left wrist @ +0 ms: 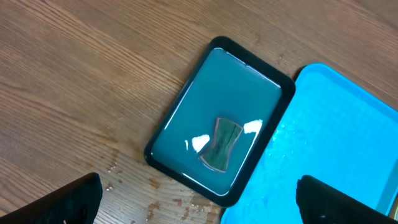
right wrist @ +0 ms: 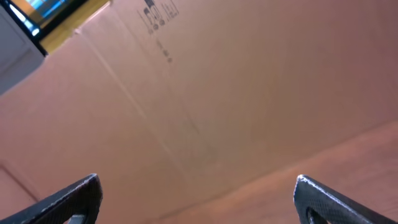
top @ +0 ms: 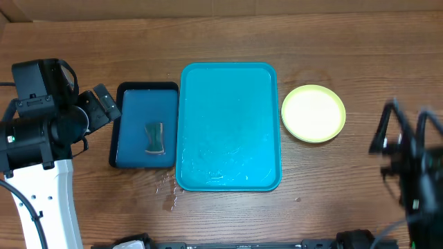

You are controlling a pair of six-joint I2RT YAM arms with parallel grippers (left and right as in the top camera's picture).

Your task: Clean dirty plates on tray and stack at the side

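Note:
The turquoise tray (top: 228, 124) lies mid-table with only water drops on it; it also shows in the left wrist view (left wrist: 336, 143). A lime-green rimmed plate (top: 313, 113) with a pale clean centre sits on the table right of the tray; whether other plates lie under it I cannot tell. My left gripper (top: 104, 107) is open and empty, left of the dark-blue tray; its fingertips (left wrist: 199, 202) frame that tray's corner. My right gripper (top: 408, 142) is blurred at the right edge, open and empty in its wrist view (right wrist: 199, 199).
A smaller dark-blue black-rimmed tray (top: 131, 128) holds water and a grey-green sponge (top: 155, 137), also shown in the left wrist view (left wrist: 222, 144). Water drops (top: 167, 188) wet the wood near the trays. A cardboard wall (right wrist: 186, 93) stands behind the table.

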